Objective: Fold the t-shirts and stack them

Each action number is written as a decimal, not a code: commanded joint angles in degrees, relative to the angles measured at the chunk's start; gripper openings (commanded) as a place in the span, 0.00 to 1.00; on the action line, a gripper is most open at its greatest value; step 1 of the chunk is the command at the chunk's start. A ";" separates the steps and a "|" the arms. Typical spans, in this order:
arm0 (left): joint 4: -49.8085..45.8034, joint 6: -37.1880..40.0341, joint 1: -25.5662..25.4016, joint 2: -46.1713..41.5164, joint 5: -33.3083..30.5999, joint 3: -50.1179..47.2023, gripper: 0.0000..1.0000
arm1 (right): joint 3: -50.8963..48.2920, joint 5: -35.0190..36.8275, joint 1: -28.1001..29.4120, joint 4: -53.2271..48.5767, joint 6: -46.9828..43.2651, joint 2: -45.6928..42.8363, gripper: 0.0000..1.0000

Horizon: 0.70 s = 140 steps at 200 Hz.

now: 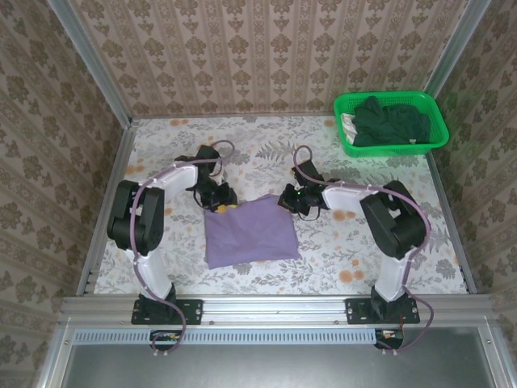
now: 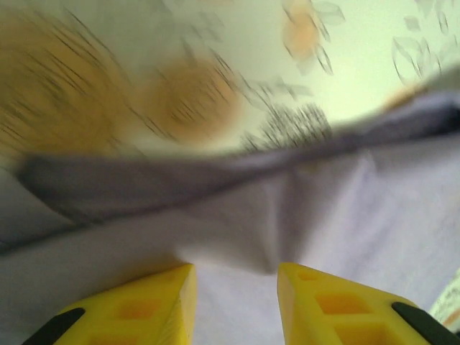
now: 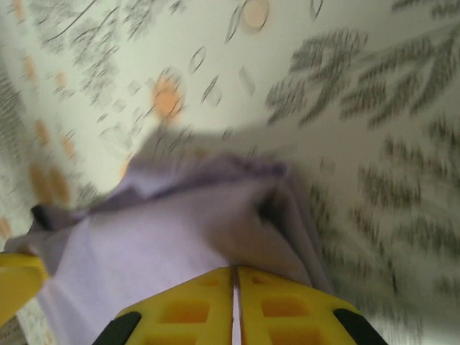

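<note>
Finds the left pincer [image 1: 220, 205] low over the table [image 1: 363, 234], at the far left corner of the purple shirt [image 1: 249, 230]. Sees in the left wrist view the left pincer [image 2: 236, 272] with its jaws partly apart and a clear gap between the tips. Notes the purple shirt [image 2: 287, 208] spread beneath and ahead of those tips, with a folded edge running across just beyond them. Cannot tell whether any cloth is pinched or merely lies underneath. Finds the right pincer [image 1: 296, 199] at the far right corner of the same shirt. Records in the right wrist view the right pincer [image 3: 235, 270] with jaws pressed together, leaving only a thin slit. Sees the purple shirt [image 3: 144, 237] bunched directly ahead of it. Cannot tell whether any cloth is caught in the slit. Places the shirt as a folded rectangle between the two pincers, reaching back from them toward the arm bases. Locates the dark green shirts [image 1: 392, 121] heaped in the basket [image 1: 388, 95], well apart from the right pincer, beyond it and to its right.
</note>
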 commanded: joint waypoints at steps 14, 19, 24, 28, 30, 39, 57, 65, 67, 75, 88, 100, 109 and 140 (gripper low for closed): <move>0.41 3.41 4.25 3.40 -0.69 1.11 0.35 | 5.05 -0.42 -2.55 -5.78 1.61 5.53 0.11; 0.74 3.27 4.70 3.95 -0.49 0.81 0.35 | 4.83 -0.27 -2.85 -5.71 2.31 5.66 0.11; 1.01 3.26 5.14 4.58 -0.29 0.57 0.35 | 4.76 -0.16 -2.99 -5.76 2.72 5.76 0.11; 1.00 3.06 5.42 4.98 -0.26 0.45 0.35 | 4.72 -0.14 -3.18 -5.92 2.87 5.93 0.11; 1.01 3.04 5.54 5.21 -0.22 0.37 0.35 | 4.71 -0.12 -3.23 -6.00 2.97 5.98 0.11; 1.46 2.84 6.30 5.89 0.16 0.02 0.35 | 4.73 -0.51 -3.62 -6.39 3.24 6.03 0.12; 1.25 1.73 7.84 6.24 0.38 0.28 0.37 | 4.45 -1.12 -4.11 -6.23 3.23 5.34 0.15; 1.13 1.18 8.52 5.77 0.97 0.72 0.38 | 4.24 -1.32 -4.18 -6.07 3.10 4.50 0.19; 1.04 1.03 8.66 5.58 1.00 0.90 0.39 | 4.15 -1.48 -4.23 -5.95 3.03 4.18 0.20; 0.39 0.65 8.91 4.46 1.14 1.86 0.42 | 3.67 -1.88 -4.28 -4.93 2.98 2.80 0.24; -0.79 0.47 8.93 1.75 1.06 3.37 0.49 | 2.38 -2.32 -4.23 -3.61 3.23 -0.60 0.32; -2.02 -0.06 8.71 -1.55 0.96 4.48 0.57 | 0.13 -3.09 -4.11 -1.81 3.71 -4.64 0.37; -2.82 -0.31 8.30 -4.50 0.76 4.82 0.61 | -1.67 -3.21 -3.72 -1.14 3.74 -8.13 0.40; -4.07 -0.54 3.19 -13.41 5.93 1.87 0.59 | -10.02 -4.75 -0.13 -0.27 5.62 -19.27 0.38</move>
